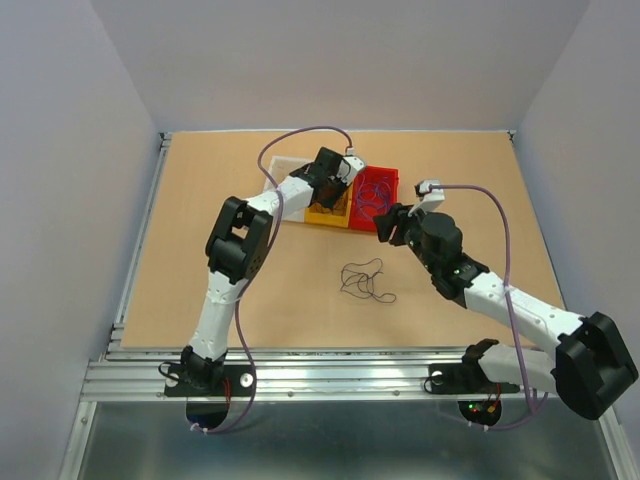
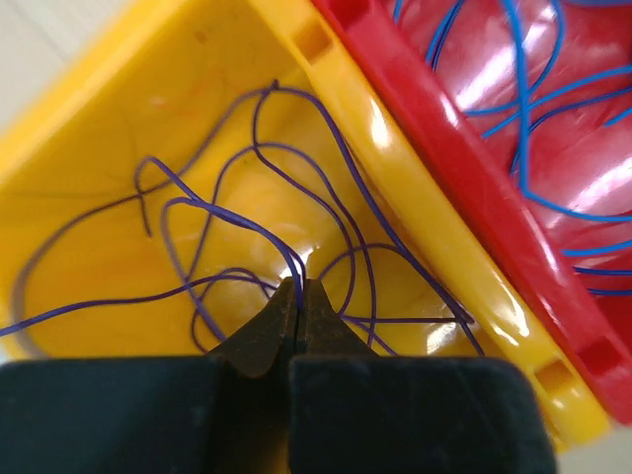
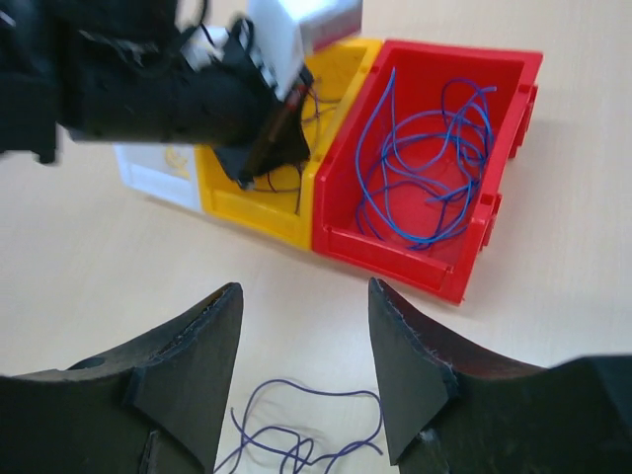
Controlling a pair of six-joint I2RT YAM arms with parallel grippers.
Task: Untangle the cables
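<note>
A table [image 1: 190, 210] carries three bins set side by side, beyond both hands. The left gripper [image 2: 299, 296] reaches into the yellow bin [image 2: 395, 158]; its jaws are pressed together and pinch one strand of the purple cable [image 2: 212, 209], whose loops spread over the bin floor ahead of the fingertips. The right gripper [image 3: 301, 341] is held above the table with its jaws part open, holding and touching nothing. The red bin [image 3: 405, 259] lies ahead of these jaws, touching the yellow bin, and contains blue cables [image 3: 425, 168]. The white bin [image 3: 158, 183] adjoins the yellow bin's other side. A loose tangle [image 1: 366, 282] lies on the table beneath the right jaws, toward the arm bases.
</note>
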